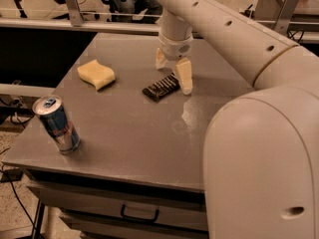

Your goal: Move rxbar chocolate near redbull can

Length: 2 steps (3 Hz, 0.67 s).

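Note:
The rxbar chocolate (161, 87), a flat black bar with white stripes, lies on the grey table (129, 128) at its middle. My gripper (173, 72) hangs over the bar's right end with its two pale fingers spread, one behind the bar and one (184, 76) at its right end, touching the table. The fingers are open around the bar's end. The redbull can (56, 124), blue and silver, stands upright near the table's front left corner, well apart from the bar.
A pale yellow wavy sponge (96, 74) lies on the table's left, behind the can. My large white arm (259, 133) fills the right side of the view. A drawer with a handle (139, 216) sits under the table's front edge.

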{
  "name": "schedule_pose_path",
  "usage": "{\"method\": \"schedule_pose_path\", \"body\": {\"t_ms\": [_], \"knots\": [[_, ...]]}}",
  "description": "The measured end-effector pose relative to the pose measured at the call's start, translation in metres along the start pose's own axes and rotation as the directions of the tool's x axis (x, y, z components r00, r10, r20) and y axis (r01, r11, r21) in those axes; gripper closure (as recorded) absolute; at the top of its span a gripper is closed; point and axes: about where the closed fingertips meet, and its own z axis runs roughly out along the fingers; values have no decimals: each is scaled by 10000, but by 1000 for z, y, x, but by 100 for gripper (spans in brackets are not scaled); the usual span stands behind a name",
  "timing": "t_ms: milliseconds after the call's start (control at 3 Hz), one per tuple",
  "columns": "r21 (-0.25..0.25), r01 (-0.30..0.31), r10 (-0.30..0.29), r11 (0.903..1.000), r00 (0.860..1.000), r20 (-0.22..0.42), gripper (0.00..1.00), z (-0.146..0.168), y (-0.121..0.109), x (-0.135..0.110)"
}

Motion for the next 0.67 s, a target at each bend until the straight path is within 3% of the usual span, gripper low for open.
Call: {"method": "schedule_pose_path", "body": {"t_ms": [667], "knots": [[-3, -4, 4, 10000, 10000, -1, 99, -16, -2, 0]]}}
